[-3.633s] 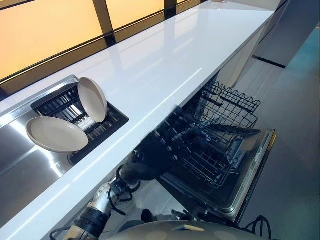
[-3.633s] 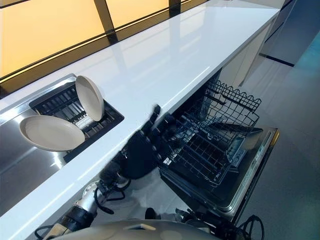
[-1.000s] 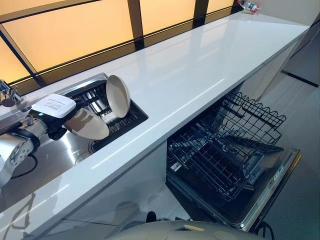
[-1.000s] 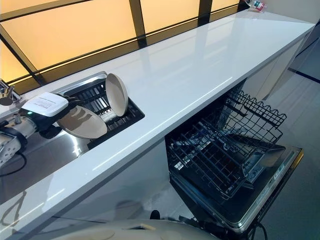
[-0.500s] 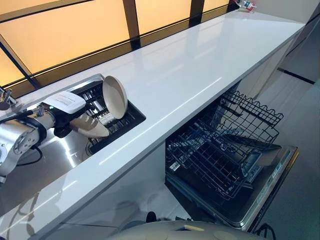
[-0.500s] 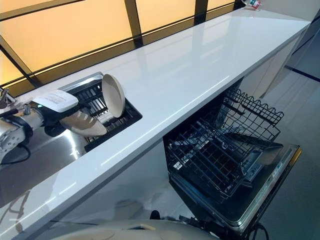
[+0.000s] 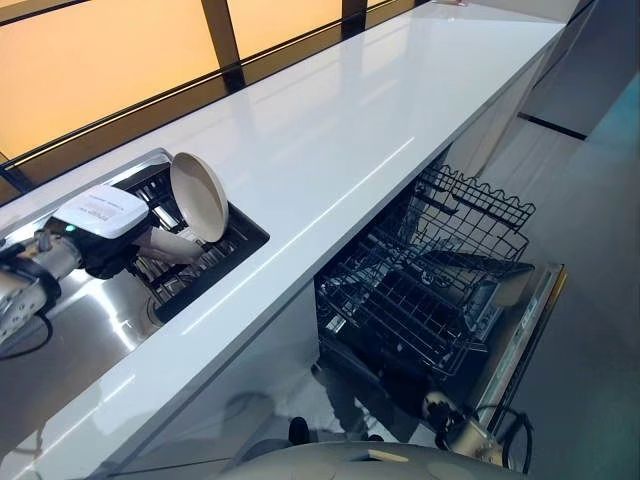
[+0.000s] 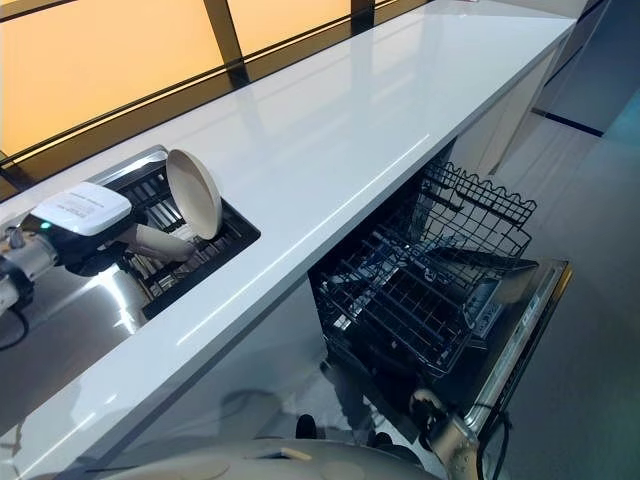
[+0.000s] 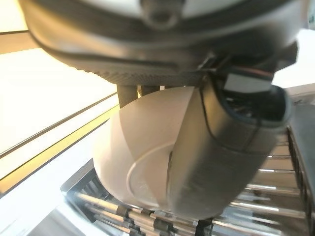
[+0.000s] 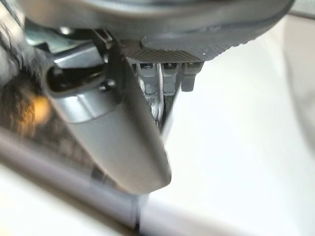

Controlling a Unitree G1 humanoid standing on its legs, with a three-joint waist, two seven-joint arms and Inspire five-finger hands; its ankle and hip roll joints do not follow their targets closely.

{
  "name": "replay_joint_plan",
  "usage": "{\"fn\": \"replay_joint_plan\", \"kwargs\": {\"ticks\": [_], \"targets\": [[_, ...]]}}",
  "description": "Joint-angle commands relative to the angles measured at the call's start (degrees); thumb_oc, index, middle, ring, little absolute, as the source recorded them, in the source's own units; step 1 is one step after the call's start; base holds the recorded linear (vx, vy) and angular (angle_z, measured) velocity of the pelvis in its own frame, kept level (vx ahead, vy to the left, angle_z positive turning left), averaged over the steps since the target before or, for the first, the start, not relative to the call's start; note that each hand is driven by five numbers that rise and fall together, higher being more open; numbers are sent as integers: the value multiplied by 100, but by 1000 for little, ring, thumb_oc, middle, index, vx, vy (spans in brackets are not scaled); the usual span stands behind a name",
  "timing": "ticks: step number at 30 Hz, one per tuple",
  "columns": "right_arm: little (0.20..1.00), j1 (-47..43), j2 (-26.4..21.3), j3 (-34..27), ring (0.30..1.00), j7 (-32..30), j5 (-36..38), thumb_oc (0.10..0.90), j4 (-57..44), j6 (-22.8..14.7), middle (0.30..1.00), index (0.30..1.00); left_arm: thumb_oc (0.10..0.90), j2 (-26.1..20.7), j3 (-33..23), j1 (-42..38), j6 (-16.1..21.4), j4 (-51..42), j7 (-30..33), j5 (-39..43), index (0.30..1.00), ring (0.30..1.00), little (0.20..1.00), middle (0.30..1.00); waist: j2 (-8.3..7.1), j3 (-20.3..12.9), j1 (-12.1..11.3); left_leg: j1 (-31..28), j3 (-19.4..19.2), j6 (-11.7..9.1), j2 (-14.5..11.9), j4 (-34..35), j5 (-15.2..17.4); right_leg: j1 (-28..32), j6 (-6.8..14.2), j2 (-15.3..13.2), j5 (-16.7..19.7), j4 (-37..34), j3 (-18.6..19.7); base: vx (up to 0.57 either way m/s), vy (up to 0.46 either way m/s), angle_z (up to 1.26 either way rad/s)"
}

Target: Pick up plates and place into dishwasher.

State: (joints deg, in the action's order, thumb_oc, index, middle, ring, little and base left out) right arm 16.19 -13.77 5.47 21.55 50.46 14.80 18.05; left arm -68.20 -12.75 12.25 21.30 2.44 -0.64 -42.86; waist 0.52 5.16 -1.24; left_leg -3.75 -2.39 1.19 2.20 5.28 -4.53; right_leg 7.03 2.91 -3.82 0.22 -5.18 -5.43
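Observation:
My left hand (image 7: 108, 260) is over the sink's black drying rack (image 7: 236, 240), shut on a beige plate (image 7: 168, 246) that shows edge-on. In the left wrist view the thumb (image 9: 231, 147) lies across that plate (image 9: 142, 147), with the fingers behind it. A second beige plate (image 7: 198, 196) stands upright in the rack just right of the hand. The open dishwasher (image 7: 520, 330) is under the counter at the right, its wire rack (image 7: 420, 300) pulled out. My right hand (image 8: 428, 408) hangs low by the dishwasher door's front corner, fingers relaxed, holding nothing.
A long white countertop (image 7: 350, 130) runs from the steel sink (image 7: 60, 340) to the far right, with windows behind it. The lowered dishwasher door juts out over the grey floor (image 7: 590, 250).
My left hand came down to the rack, closed on the flat-lying plate and tipped it edge-on. The right hand has come into view by the dishwasher door. The camera has shifted.

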Motion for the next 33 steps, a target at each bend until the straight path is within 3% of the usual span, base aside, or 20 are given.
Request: {"fn": "replay_joint_plan", "kwargs": {"ticks": [1,4,9,13,16,18,24,27,31,33], "targets": [[900,-205,-643,-341,900,417,428,800,-1166,108,900,900,100,58,-950,-202,-408,327,1547,-8,300,300,200,300,183,-50,345,-348,-12,246,486,-28,911,-366,445,120,25,207,-197,2,39,-17],[900,-255,-966,-489,900,540,506,800,-1512,437,900,900,100,270,-973,115,-599,110,2045,-53,300,300,200,300,156,-32,360,-321,-94,249,498,-28,894,-389,460,100,71,174,-179,-13,50,-25],[900,-394,-1351,-831,900,849,736,800,-1834,569,900,900,100,430,-1143,366,-638,-178,2414,15,300,300,200,300,113,-41,368,-295,-182,264,508,-28,886,-412,479,66,101,158,-165,-13,36,-14],[900,-561,-1648,-1203,900,1058,980,800,-2155,90,900,900,100,464,-1329,374,-480,-232,2672,270,300,300,200,300,77,-53,372,-278,-221,282,495,-28,879,-436,488,34,59,250,-175,-10,21,-8],[900,-721,-1862,-1622,900,793,1158,800,-2391,-388,900,900,100,460,-1514,357,-449,-189,2935,446,300,300,200,300,60,-62,382,-276,-223,294,481,-28,879,-449,486,18,8,342,-166,-2,10,-5],[900,-812,-1917,-1956,900,693,1231,800,-2507,-447,900,900,100,539,-1701,376,-366,-145,3051,512,300,300,200,300,41,-76,389,-283,-232,303,467,-28,887,-451,472,17,-36,399,-176,0,0,0],[900,-612,-2198,-2772,900,1341,894,800,-2492,470,900,900,100,688,-2334,649,-142,-245,3263,533,300,300,200,300,-56,-147,408,-305,-212,305,434,-28,921,-428,405,57,-164,493,-195,9,-21,1],[900,-625,-2383,-3049,900,1742,1103,800,-2184,573,900,900,100,605,-2535,732,11,-113,3283,579,300,300,200,300,-103,-198,406,-317,-203,281,406,-28,937,-398,378,79,-193,494,-245,27,-63,1],[900,-845,-2539,-3522,900,1418,1811,800,-1755,-299,900,900,100,536,-2629,660,175,135,3376,757,300,300,200,300,-163,-276,413,-311,-150,240,365,-28,963,-351,331,143,-238,460,-301,31,-87,4],[900,-994,-2468,-3702,900,1053,1708,800,-1758,-848,900,900,100,609,-2580,495,67,165,3407,907,300,300,200,300,-167,-291,420,-315,-121,221,346,-28,978,-338,315,184,-261,433,-293,28,-85,5]]}}
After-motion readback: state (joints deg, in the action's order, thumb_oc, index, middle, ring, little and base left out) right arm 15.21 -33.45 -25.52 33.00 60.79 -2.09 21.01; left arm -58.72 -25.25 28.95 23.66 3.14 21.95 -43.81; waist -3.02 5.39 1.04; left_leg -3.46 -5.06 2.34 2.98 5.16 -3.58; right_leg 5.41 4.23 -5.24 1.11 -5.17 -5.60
